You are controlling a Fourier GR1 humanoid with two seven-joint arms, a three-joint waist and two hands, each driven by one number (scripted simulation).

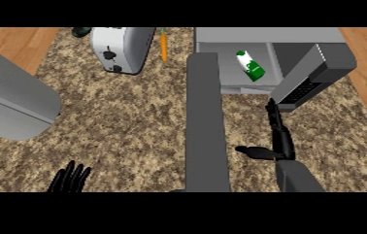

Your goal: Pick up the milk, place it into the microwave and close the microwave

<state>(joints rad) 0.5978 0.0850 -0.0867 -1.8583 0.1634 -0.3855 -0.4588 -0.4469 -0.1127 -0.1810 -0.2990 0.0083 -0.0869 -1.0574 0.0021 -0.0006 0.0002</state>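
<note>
The milk (249, 65), a white and green carton, stands tilted inside the grey microwave (269, 35) at the top right. The microwave door (206, 126) is swung wide open and reaches toward me as a long grey slab through the middle of the view. My right hand (279, 136) is open just outside the cavity, to the right of the door. Its straight fingers point up at the dark control panel (305, 90), fingertips just below the panel's lower edge, thumb out to the left. It holds nothing. My left hand (69, 179) rests open at the lower left, fingers up.
A silver toaster (122, 48) stands at the back, left of the door, with an orange carrot (163, 46) beside it. A large grey rounded object (22, 102) sits at the left edge. A small dark item (81, 31) lies to the left of the toaster.
</note>
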